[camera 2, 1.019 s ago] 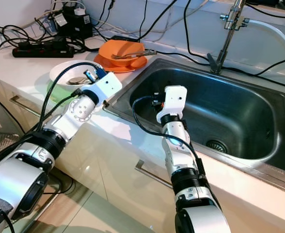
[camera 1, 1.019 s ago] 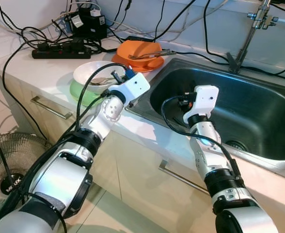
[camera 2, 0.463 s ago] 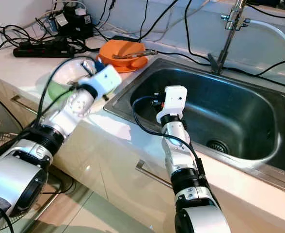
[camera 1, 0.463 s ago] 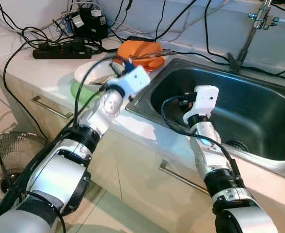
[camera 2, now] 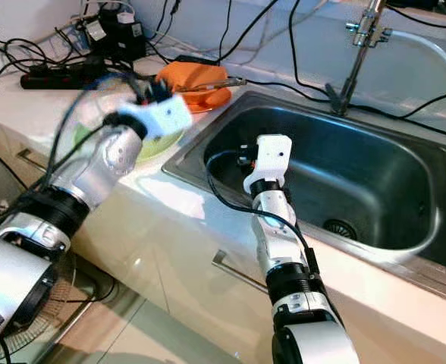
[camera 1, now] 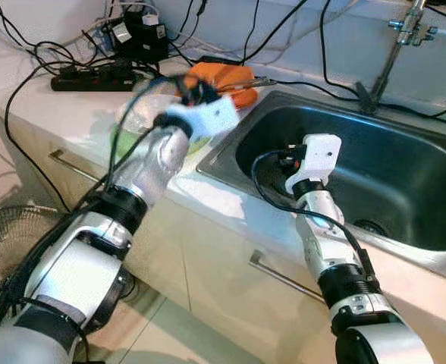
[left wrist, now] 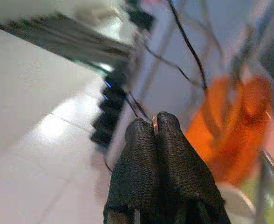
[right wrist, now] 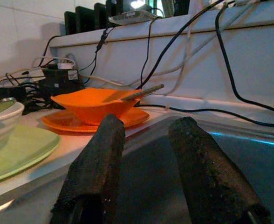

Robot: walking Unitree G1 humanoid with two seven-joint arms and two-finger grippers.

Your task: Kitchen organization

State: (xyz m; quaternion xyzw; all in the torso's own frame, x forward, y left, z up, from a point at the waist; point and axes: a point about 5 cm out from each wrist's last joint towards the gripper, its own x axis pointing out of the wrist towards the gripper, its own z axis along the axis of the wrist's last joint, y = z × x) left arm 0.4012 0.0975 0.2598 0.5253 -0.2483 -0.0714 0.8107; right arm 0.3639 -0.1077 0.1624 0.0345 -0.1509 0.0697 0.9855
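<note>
The orange bowl (camera 1: pixel 221 78) sits on the counter's back edge beside the sink (camera 1: pixel 405 227). The left gripper (left wrist: pixel 153 128), fingers clenched with something thin pinched between, has risen from the white bowl toward it. The right gripper (right wrist: pixel 144 149) hangs released.

No text, label, brand or number can be read in any view. The power strip (camera 1: pixel 94 77) and the black adapters (camera 1: pixel 138 36) behind it on the counter have small pale stickers, but too small and blurred to read. Left wrist view is blurred by motion, no writing visible there.
</note>
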